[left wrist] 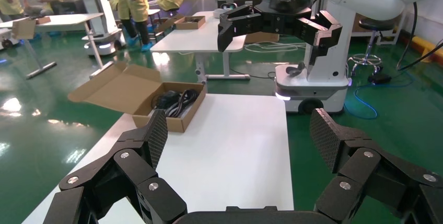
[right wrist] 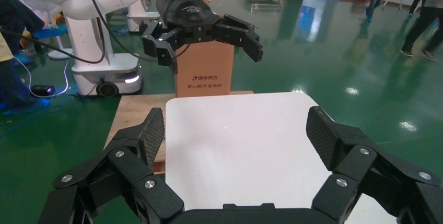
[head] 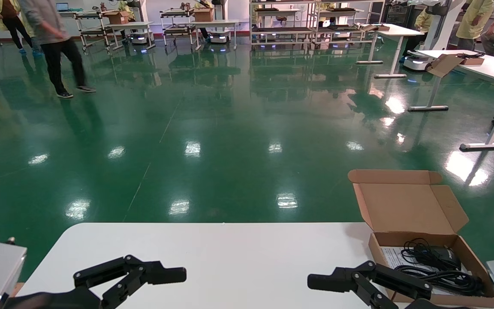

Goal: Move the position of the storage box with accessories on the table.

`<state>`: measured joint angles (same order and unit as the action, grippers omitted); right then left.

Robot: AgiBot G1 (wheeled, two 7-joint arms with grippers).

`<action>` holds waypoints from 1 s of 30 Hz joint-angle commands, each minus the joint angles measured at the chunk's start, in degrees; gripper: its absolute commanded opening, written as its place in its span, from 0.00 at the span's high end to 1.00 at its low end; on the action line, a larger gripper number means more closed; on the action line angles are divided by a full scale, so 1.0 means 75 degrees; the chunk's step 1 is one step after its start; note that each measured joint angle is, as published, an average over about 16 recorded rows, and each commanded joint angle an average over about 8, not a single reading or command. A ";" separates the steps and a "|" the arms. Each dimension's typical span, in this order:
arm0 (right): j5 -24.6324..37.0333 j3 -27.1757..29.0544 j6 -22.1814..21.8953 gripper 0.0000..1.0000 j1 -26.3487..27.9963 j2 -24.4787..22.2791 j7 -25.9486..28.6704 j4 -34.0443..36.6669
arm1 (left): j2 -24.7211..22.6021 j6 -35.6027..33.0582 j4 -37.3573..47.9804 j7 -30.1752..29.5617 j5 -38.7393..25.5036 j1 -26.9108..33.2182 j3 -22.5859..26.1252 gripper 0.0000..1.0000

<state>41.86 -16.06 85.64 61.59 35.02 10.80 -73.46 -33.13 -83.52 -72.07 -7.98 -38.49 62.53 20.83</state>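
Head view shows the big white table close in front of the robot. The storage box sits at the table's right end, near the edge, with its flap lid standing open toward the far side. Inside it lie coiled black cables on a white paper sheet. The right gripper hangs high over the table just left of the box, not touching it, its fingers spread apart and holding nothing. The left gripper waits over the left part of the table, well away from the box, fingers also spread apart.
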 commanded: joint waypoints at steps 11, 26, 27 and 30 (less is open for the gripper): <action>0.0008 -0.0007 -0.0010 0.00 0.0007 0.0006 0.0006 0.0014 | 0.0000 0.0000 0.0000 0.0000 0.0000 0.0000 0.0000 0.00; 0.0008 -0.0013 -0.0015 0.00 0.0014 0.0007 0.0009 0.0022 | 0.0000 0.0000 0.0000 0.0000 0.0000 0.0000 0.0000 0.00; 0.0008 -0.0013 -0.0015 0.00 0.0014 0.0007 0.0009 0.0022 | 0.0000 0.0000 0.0000 0.0000 0.0000 0.0000 0.0000 0.00; 0.0008 -0.0013 -0.0015 0.00 0.0015 0.0007 0.0010 0.0023 | 0.0000 0.0000 0.0000 0.0000 0.0000 0.0000 0.0000 0.00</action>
<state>41.93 -16.16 85.53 61.70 35.07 10.87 -73.28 -33.13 -83.52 -72.06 -7.98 -38.49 62.53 20.83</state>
